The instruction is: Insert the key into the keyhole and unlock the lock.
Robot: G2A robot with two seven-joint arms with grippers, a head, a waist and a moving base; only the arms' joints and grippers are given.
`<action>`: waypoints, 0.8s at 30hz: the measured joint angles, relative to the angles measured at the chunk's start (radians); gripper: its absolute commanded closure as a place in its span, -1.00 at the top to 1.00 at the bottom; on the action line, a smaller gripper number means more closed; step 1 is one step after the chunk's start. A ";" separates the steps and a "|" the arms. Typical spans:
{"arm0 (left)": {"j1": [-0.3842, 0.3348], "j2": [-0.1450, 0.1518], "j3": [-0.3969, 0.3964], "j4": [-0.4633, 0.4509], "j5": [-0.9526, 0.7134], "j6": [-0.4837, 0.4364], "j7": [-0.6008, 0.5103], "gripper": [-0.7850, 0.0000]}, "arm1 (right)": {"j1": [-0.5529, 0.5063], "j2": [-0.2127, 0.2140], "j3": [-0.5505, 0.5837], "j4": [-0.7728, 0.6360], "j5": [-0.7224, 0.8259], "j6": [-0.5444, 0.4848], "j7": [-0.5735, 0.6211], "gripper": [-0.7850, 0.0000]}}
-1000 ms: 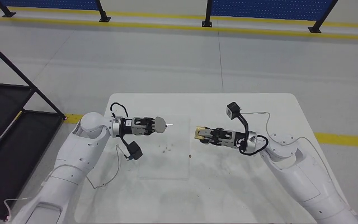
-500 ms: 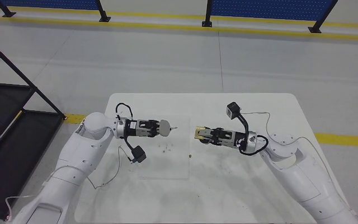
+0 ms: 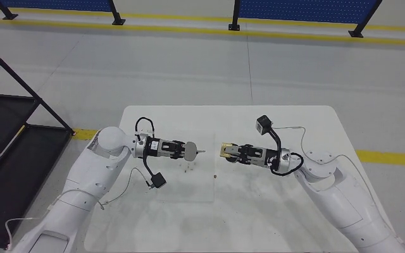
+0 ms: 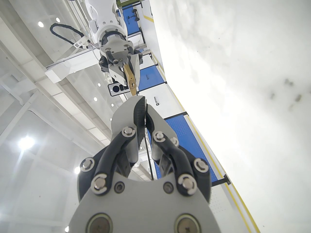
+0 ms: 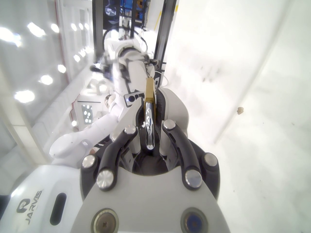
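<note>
Above the white table (image 3: 304, 120), my left gripper (image 3: 190, 150) is shut on a small silver key (image 3: 200, 152) whose tip points right. A short gap away is the brass padlock (image 3: 224, 150), held level by my right gripper (image 3: 231, 152). In the left wrist view my left gripper (image 4: 143, 107) has its pads pressed together, hiding the key, and the padlock (image 4: 131, 81) faces it with its keyhole end. In the right wrist view my right gripper (image 5: 151, 98) is shut on the padlock (image 5: 149, 90), with the padlock's silver shackle (image 5: 149, 127) running back between the fingers.
A thin pale mat (image 3: 190, 190) lies on the table under the left arm, with dark specks (image 3: 188, 167) and a small crumb (image 3: 215, 176). A black rack (image 3: 25, 126) stands on the floor to the left.
My left gripper has carried the key to the right, closing much of the gap to the padlock, and its wrist camera has swung lower. The right arm has kept still.
</note>
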 measured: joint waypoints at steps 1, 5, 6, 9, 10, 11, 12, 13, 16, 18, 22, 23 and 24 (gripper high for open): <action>0.000 0.000 0.000 0.000 0.000 0.000 0.000 -1.00 | 0.000 0.000 0.000 0.000 0.000 0.000 0.000 -1.00; 0.000 0.000 0.000 0.000 0.000 0.000 0.000 -1.00 | 0.000 0.000 0.000 0.000 0.000 0.000 0.000 -1.00; 0.000 0.000 0.000 0.000 0.000 0.000 0.000 -1.00 | 0.000 0.000 0.000 0.000 0.000 0.000 0.000 -1.00; 0.000 0.000 0.000 0.000 0.000 0.000 0.000 -1.00 | 0.000 0.000 0.000 0.000 0.000 0.000 0.000 -1.00; 0.000 0.000 0.000 0.000 0.000 0.000 0.000 -1.00 | 0.000 0.000 0.000 0.000 0.000 0.000 0.000 -1.00; 0.000 0.000 0.000 0.000 0.000 0.000 0.000 -1.00 | 0.000 0.000 0.000 0.000 0.000 0.000 0.000 -1.00; 0.000 0.000 0.000 0.000 0.000 0.000 0.000 -1.00 | 0.000 0.000 0.000 0.000 0.000 0.000 0.000 -1.00; 0.000 0.000 0.000 0.000 0.000 0.000 0.000 -1.00 | 0.000 0.000 0.000 0.000 0.000 0.000 0.000 -1.00; 0.000 0.000 0.000 0.000 0.000 0.000 0.000 -1.00 | 0.000 0.000 0.000 0.000 0.000 0.000 0.000 -1.00; 0.000 0.000 0.000 0.000 0.000 0.000 0.000 -1.00 | 0.000 0.000 0.000 0.000 0.000 0.000 0.000 -1.00; 0.019 0.000 0.008 -0.037 0.007 0.042 -0.026 -1.00 | -0.020 -0.003 -0.001 -0.002 0.032 -0.012 0.001 -1.00; 0.024 0.001 0.009 -0.041 -0.004 0.057 -0.022 -1.00 | -0.024 -0.004 0.000 0.003 0.048 -0.019 0.013 -1.00; 0.029 0.001 0.009 -0.045 -0.020 0.075 -0.013 -1.00 | -0.026 -0.006 0.001 0.013 0.068 -0.028 0.033 -1.00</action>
